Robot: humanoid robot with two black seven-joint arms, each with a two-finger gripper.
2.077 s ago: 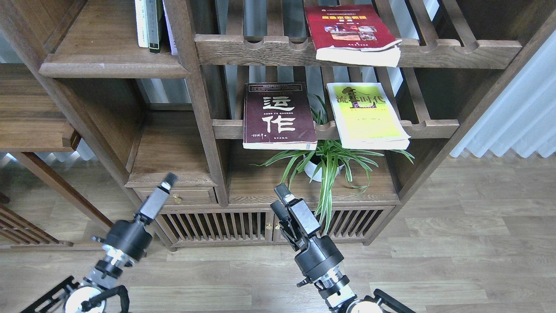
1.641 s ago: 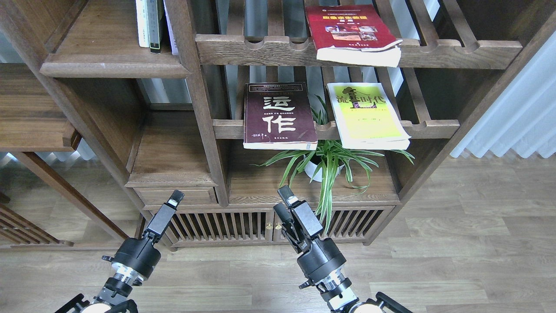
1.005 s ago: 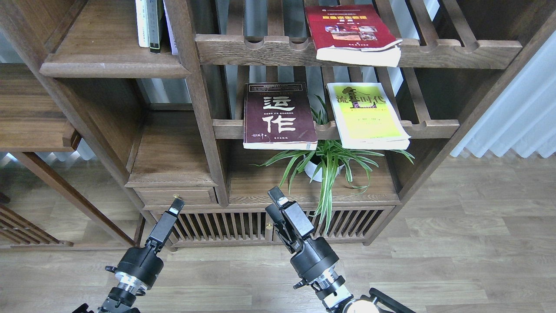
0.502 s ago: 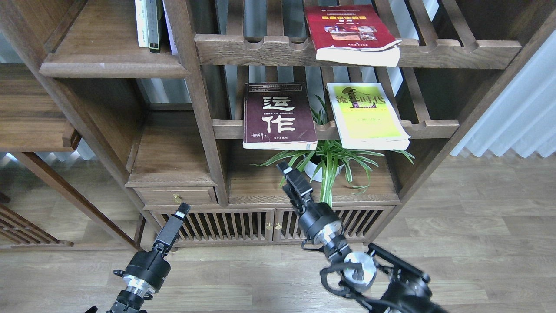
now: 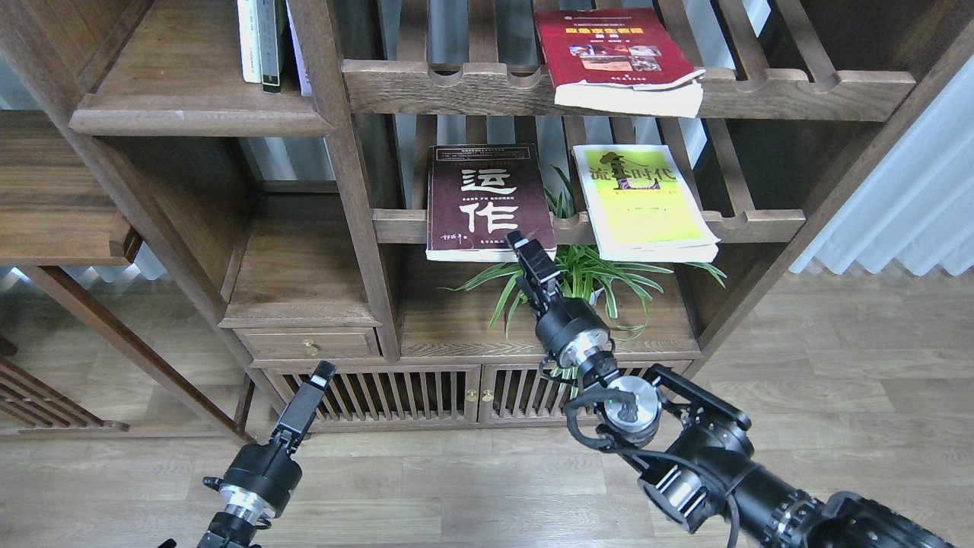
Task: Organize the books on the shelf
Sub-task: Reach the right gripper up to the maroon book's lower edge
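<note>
- My right gripper point(image 5: 520, 242) is nearing the maroon book's point(image 5: 487, 202) lower corner — jaw state indiscernible; left gripper point(image 5: 323, 372) likewise, hanging low.
- All three books are leaning back on the slatted racks.

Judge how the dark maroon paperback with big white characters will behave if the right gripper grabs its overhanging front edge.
The dark maroon paperback with big white characters is probably floppy: soft cover, thin page block. It leans on the slatted rack with the notched front rail, its edge overhanging, so a pull may well slide or tip it forward. The right gripper, at one corner, would likely make it sag.
</note>
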